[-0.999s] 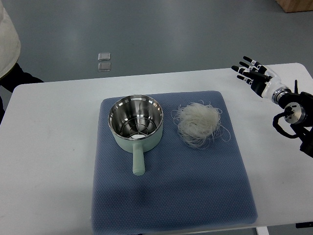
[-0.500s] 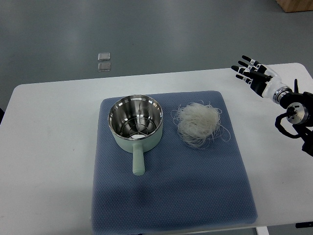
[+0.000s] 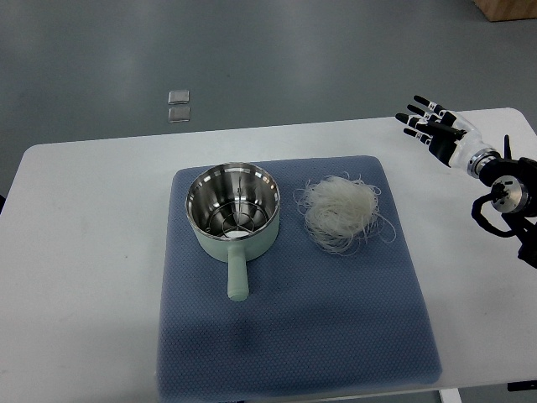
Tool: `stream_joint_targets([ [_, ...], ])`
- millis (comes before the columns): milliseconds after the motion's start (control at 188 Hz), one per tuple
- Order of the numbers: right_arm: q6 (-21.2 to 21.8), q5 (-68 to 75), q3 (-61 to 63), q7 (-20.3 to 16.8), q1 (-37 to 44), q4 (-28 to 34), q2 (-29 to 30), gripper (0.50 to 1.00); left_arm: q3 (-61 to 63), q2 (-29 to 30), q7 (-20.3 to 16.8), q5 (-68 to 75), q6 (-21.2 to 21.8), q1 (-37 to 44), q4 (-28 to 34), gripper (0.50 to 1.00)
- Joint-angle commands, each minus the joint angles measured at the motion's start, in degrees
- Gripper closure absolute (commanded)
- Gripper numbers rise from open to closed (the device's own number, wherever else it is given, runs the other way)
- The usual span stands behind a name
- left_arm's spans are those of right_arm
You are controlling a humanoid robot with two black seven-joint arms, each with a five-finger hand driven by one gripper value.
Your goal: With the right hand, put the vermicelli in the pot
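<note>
Blue mat [image 3: 336, 336]: pot [image 3: 232, 210] without vermicelli [image 3: 340, 211], beside it.

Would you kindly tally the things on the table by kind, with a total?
Pot: 1
Vermicelli: 1
Mat: 1
Total: 3
The right hand is above the table, open.

Right hand [image 3: 440, 133]: black fingers [image 3: 417, 108] with white segments, white palm, silver wrist ring, black cabled forearm
</note>
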Motion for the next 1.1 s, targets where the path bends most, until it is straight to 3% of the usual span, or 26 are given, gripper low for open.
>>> stream_joint_targets([
  [0, 0.00, 0.00, -0.09, 0.00, 0.06, 0.00, -0.05, 0.572, 0.09, 0.00, 0.00, 0.08, 0.00, 0.00, -0.01, 0.500],
  [1095, 1.23, -0.71, -0.53, 0.00, 0.68, 0.00, -1.63, 0.572, 0.44, 0.00, 0.09, 0.08, 0.00, 0.44, -0.18, 0.500],
])
